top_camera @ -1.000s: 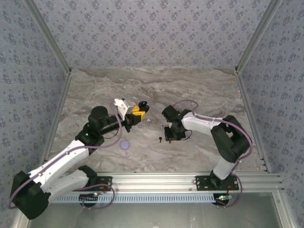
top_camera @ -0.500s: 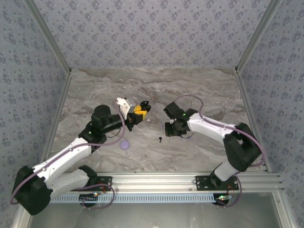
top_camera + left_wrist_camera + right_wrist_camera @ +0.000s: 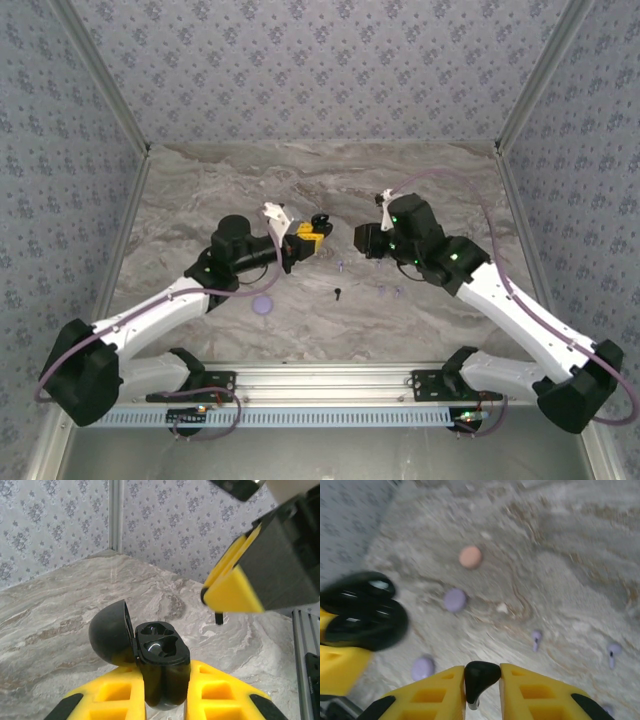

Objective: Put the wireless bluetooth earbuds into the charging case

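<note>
My left gripper (image 3: 162,682) is shut on the black charging case (image 3: 161,652), held upright above the table with its lid (image 3: 109,632) swung open to the left. Both wells face up; the nearer one shows a glint. My right gripper (image 3: 482,672) is shut on a black earbud (image 3: 481,676), stem pointing down. In the top view the right gripper (image 3: 360,240) hangs just right of the case (image 3: 320,222) and the left gripper (image 3: 311,233). A second black earbud (image 3: 339,293) lies on the table, with lavender earbuds (image 3: 381,291) nearby.
A round lavender case (image 3: 263,304) lies near the left arm. In the right wrist view, a pinkish round case (image 3: 470,557) and lavender round pieces (image 3: 455,600) sit on the marble, with loose lavender buds (image 3: 535,639) to the right. Patterned walls enclose the table (image 3: 200,190).
The right arm has lifted off the table and swung up toward the left gripper, carrying a black earbud. The left gripper has shifted slightly right with the open case.
</note>
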Robot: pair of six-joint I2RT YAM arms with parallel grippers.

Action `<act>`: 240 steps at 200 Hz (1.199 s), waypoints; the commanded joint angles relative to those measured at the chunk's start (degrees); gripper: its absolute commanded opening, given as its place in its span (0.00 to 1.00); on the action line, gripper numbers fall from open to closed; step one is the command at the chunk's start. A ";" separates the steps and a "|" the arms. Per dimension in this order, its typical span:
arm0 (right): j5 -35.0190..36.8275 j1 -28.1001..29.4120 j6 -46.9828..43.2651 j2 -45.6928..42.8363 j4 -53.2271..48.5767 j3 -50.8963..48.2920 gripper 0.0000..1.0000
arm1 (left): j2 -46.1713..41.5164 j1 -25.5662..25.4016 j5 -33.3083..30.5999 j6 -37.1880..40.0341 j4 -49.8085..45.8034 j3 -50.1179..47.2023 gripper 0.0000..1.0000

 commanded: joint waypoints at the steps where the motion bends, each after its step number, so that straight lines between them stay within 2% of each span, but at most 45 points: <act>1: -0.74 0.69 0.64 -2.03 4.78 1.38 0.25 | 0.92 -0.73 2.39 -0.86 4.93 2.87 0.00; 69: -0.55 2.07 1.87 -1.42 11.39 2.26 0.24 | 1.77 -1.51 2.82 -1.16 5.25 3.23 0.00; 240: -0.92 3.88 0.62 3.96 10.45 3.81 0.24 | 1.67 -2.08 3.05 -0.75 4.83 3.37 0.00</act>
